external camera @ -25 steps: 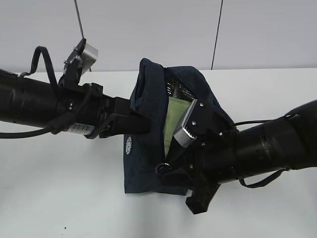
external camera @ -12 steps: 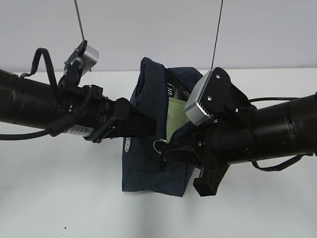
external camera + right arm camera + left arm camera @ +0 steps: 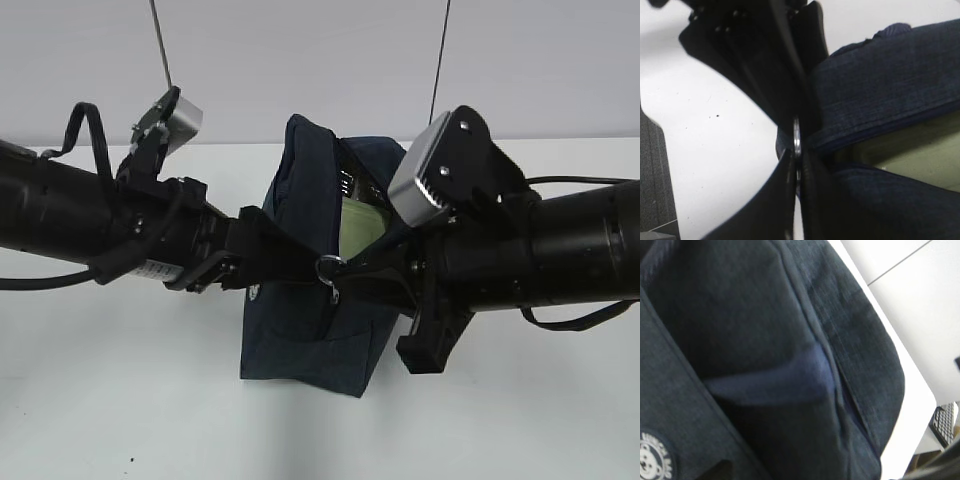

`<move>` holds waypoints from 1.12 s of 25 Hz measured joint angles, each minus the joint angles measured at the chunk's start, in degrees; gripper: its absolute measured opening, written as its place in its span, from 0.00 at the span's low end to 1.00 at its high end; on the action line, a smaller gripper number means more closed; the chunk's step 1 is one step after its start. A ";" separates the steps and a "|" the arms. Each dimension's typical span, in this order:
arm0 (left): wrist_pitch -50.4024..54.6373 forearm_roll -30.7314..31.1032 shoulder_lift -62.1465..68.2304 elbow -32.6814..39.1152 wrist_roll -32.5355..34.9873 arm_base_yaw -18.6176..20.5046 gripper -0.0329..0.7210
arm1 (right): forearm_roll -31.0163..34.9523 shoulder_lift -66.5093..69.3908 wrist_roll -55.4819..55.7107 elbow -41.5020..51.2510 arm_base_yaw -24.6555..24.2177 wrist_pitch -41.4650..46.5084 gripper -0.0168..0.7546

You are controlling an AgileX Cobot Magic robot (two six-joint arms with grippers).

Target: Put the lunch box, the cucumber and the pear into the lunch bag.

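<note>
The lunch bag (image 3: pixel 300 300) stood on the white worktop (image 3: pixel 120 400) between my two arms. Its top gaped open, and the pale green lunch box (image 3: pixel 360 222) showed inside. My right fingers (image 3: pixel 797 165) were pressed together on the metal ring pull (image 3: pixel 329 270). My left fingers (image 3: pixel 290 262) stood open against the bag's side.

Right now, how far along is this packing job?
Done: the lunch box shows pale green inside the lunch bag. In hand: the right gripper is shut on the ring pull of the zipper; the left gripper is at the bag's side. Left: cucumber and pear aren't visible, so I can't confirm them.
</note>
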 joint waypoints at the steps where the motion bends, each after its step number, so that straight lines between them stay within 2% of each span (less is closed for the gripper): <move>1: 0.19 0.39 0.00 0.00 0.00 0.00 0.74 | 0.20 -0.19 0.00 0.00 0.00 -0.14 0.03; 14: 4.50 5.74 0.00 0.00 0.00 -0.05 0.75 | 6.09 -0.59 -2.93 0.00 0.00 -0.89 0.03; 24: 1.58 5.12 1.03 0.00 0.00 -0.15 0.74 | 7.04 -4.34 -3.82 0.00 0.00 -0.89 0.03; 28: -1.80 3.78 1.36 0.00 0.00 -1.87 0.67 | 7.14 -4.39 -3.92 0.00 0.00 -0.89 0.03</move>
